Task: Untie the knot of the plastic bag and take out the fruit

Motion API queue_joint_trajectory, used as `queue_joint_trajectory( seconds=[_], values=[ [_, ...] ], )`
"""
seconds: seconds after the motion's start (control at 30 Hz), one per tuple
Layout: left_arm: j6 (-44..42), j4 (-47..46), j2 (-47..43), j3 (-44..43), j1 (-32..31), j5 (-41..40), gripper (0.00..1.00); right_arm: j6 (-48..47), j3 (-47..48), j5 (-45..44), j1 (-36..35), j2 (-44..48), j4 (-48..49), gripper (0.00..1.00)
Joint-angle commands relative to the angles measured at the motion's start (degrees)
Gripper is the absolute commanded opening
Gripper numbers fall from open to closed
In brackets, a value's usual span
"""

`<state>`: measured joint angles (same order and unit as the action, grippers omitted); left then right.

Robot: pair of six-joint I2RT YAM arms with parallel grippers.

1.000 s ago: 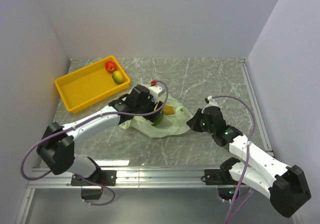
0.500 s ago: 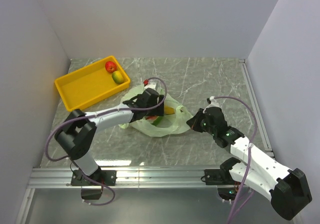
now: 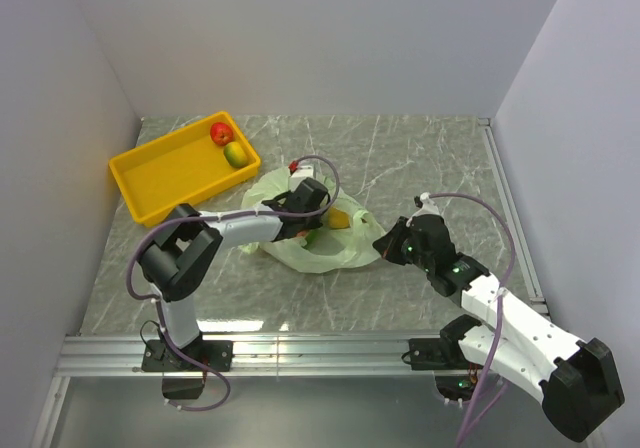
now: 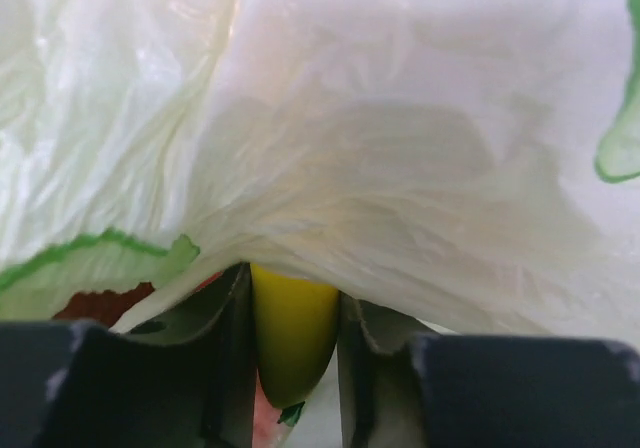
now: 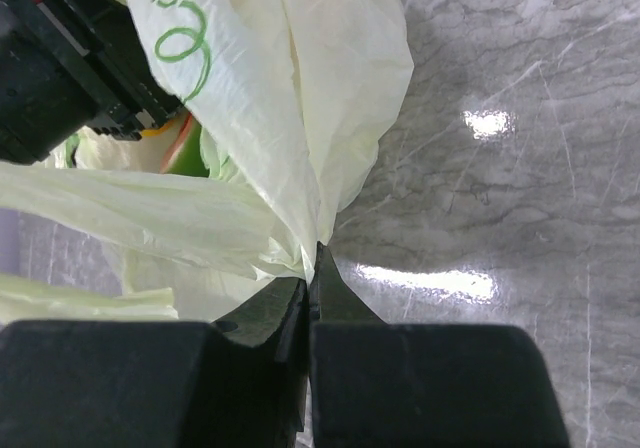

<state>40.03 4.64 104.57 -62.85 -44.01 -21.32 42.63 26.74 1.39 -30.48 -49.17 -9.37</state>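
Observation:
The pale green plastic bag (image 3: 330, 255) lies open in the middle of the table; no tied knot shows. My left gripper (image 3: 320, 225) reaches into the bag's mouth. In the left wrist view the bag's film (image 4: 380, 148) drapes over the jaws, which are shut on a smooth yellow fruit (image 4: 292, 338). A bit of red fruit (image 4: 100, 306) shows at the left. My right gripper (image 3: 384, 242) is shut on the bag's right edge; the right wrist view shows film (image 5: 260, 98) pinched at the closed tips (image 5: 312, 268) and a green fruit (image 5: 195, 160) inside.
A yellow tray (image 3: 125, 193) stands at the back left with a red apple (image 3: 221, 131) and a green-yellow fruit (image 3: 235, 154) in its far corner. White walls close in the left, back and right. The left arm lies across the table's left half.
My left gripper has moved deeper into the bag, its arm folding nearer. The right gripper has kept its pinch on the bag's edge, almost still.

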Motion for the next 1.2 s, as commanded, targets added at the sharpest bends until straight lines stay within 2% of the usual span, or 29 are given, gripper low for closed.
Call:
queue_joint_trajectory(
  seconds=[0.0, 0.03, 0.27, 0.43, 0.67, 0.8, 0.9, 1.07, 1.17],
  values=[
    [-0.9, -0.2, -3.1, -0.8, -0.5, -0.7, 0.09, 0.2, -0.7, -0.2, 0.2, 0.8, 2.2, 0.0],
    [-1.9, 0.2, -4.9, -0.4, -1.1, -0.2, 0.06, 0.1, -0.7, -0.3, 0.2, 0.7, 2.3, 0.0],
    [-7.4, 7.4, -14.4, 0.9, -4.3, 8.0, 0.03, -1.1, 0.6, -1.3, 0.2, -1.1, 2.6, 0.0],
    [-9.8, 16.4, -19.7, 0.6, -4.7, 20.8, 0.03, -2.4, 2.3, -2.6, 0.2, -2.4, 2.3, 0.0],
    [-17.1, 20.2, -30.0, 2.1, -4.8, 41.1, 0.01, -3.5, 3.8, -3.3, 0.2, -3.7, 1.7, 0.0],
    [-20.9, 24.7, -33.4, -0.6, -4.2, 44.7, 0.01, -3.5, 3.5, -3.4, 0.2, -3.9, 1.6, 0.0],
    [-20.3, 26.2, -35.4, -2.5, -1.1, 44.8, 0.01, -3.4, 3.1, -3.4, 0.2, -3.7, 1.7, 0.0],
    [-17.6, 20.9, -41.1, -1.2, 11.3, 55.5, 0.01, -3.3, 2.7, -3.7, 0.2, -2.4, 1.3, 0.0],
    [-16.2, 18.0, -42.2, -2.7, 16.8, 55.2, 0.01, -3.3, 2.4, -3.6, 0.2, -1.4, 1.0, 0.0]
  ],
)
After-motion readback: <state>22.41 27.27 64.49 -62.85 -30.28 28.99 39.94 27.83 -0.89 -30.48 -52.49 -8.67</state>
